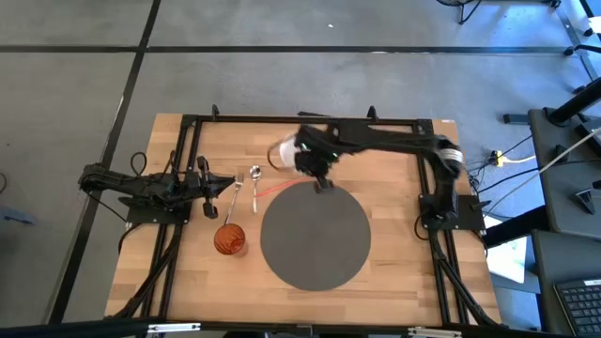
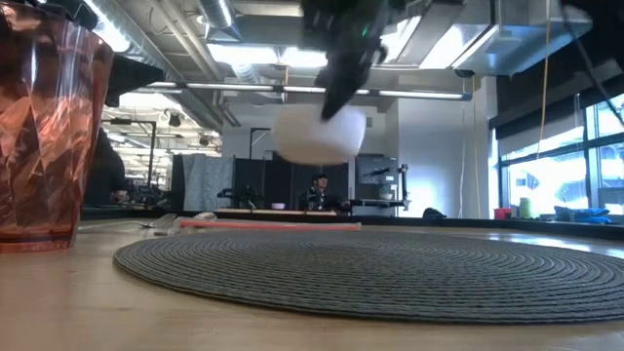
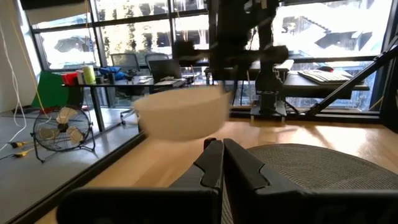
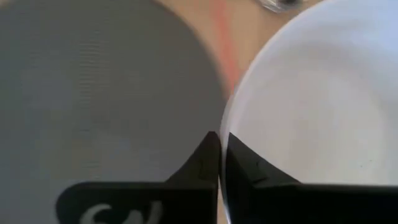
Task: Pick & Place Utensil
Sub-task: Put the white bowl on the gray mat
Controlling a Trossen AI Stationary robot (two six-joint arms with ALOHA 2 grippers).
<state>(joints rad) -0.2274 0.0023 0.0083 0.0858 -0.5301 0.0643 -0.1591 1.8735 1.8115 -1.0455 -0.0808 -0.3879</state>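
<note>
A white bowl hangs in the air over the far edge of the round grey placemat, with my right gripper shut on its rim. In the high view the bowl shows just left of that gripper. A fork, a spoon and a thin red stick lie flat on the wood left of the mat. My left gripper waits shut at the table's left side, pointing level toward the mat and touching nothing. My right gripper pinches the bowl's rim, one finger inside the bowl and one outside. The fingers come from above, slanting down. The bowl is lifted clear of the table and hangs below the fingers, roughly level with its mouth up.
An orange faceted glass stands on the wood near the mat's left edge, close in the low view. A black frame runs along the table's far edge and sides. Bare wood lies along the near edge.
</note>
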